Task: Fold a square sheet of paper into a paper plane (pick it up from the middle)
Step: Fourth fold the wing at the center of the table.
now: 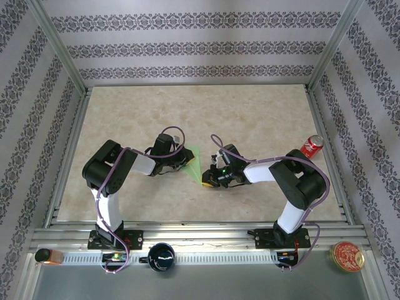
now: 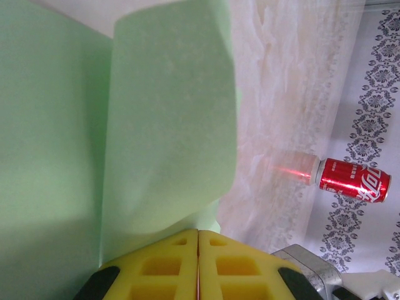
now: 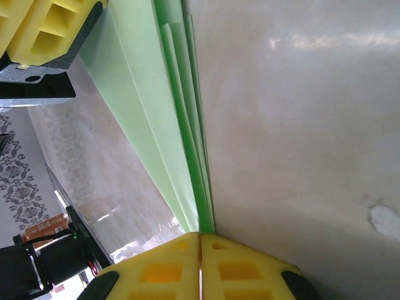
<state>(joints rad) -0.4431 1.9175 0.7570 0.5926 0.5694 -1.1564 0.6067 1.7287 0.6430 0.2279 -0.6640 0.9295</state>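
Observation:
The light-green sheet of paper (image 1: 195,161) is folded into a layered, pointed plane shape and rests on the table between both arms. My left gripper (image 1: 182,164) is shut on its wide end; in the left wrist view a curved flap of the paper (image 2: 169,125) rises from the closed yellow fingertips (image 2: 199,232). My right gripper (image 1: 210,181) is shut on the narrow end. In the right wrist view several stacked paper layers (image 3: 181,125) run into its closed fingertips (image 3: 200,235), and the left gripper's yellow fingers (image 3: 47,28) show at the top left.
A red cola can (image 1: 312,145) lies at the table's right edge, also seen from the left wrist (image 2: 353,180). A black mug (image 1: 161,256), a round tin (image 1: 347,256) and an orange object (image 1: 49,256) sit along the front rail. Patterned walls enclose the table.

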